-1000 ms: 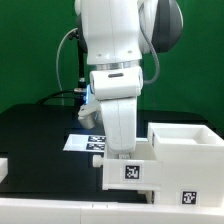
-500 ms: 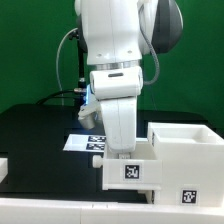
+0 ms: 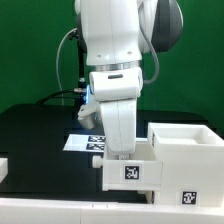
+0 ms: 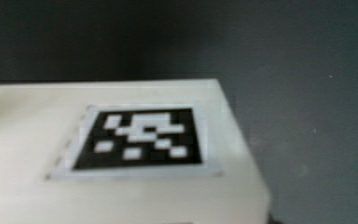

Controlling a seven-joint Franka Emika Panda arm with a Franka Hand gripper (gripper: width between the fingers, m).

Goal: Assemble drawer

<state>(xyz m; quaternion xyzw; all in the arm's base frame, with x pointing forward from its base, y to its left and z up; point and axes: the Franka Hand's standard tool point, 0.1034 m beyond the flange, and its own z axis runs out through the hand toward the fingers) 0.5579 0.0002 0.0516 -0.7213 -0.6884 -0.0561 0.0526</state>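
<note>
A small white drawer tray with a black-and-white tag is above the black table at the middle front. It sticks out of the larger white housing on the exterior view's right. My gripper reaches straight down into the tray, behind its front wall. Its fingertips are hidden behind that wall, so I cannot tell whether they are open or shut. The wrist view is blurred and filled by a white tagged face of a drawer part. No fingers show there.
The marker board lies flat on the table behind the tray, partly hidden by the arm. The corner of another white part shows at the exterior view's left edge. Dark table lies beside the tagged face.
</note>
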